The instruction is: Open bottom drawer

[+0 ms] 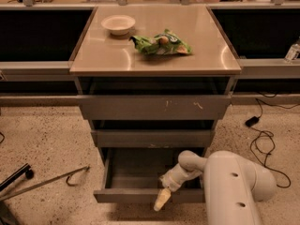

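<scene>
The bottom drawer (126, 195) of the grey metal cabinet stands pulled out toward me, and its pale grey shallow tray (136, 170) shows inside. My gripper (162, 200) hangs over the drawer's front edge, right of its middle, with its cream fingertip pointing down in front of the drawer front. My white arm (234, 186) comes in from the lower right and hides the drawer's right end.
Above are the middle drawer (152, 138) and the wide top drawer (154, 107) with white scratches, both pushed in. A white bowl (118, 24) and a green snack bag (161, 43) lie on the cabinet top. A black cable (262, 139) lies on the floor at the right, a metal rod (47, 183) at the left.
</scene>
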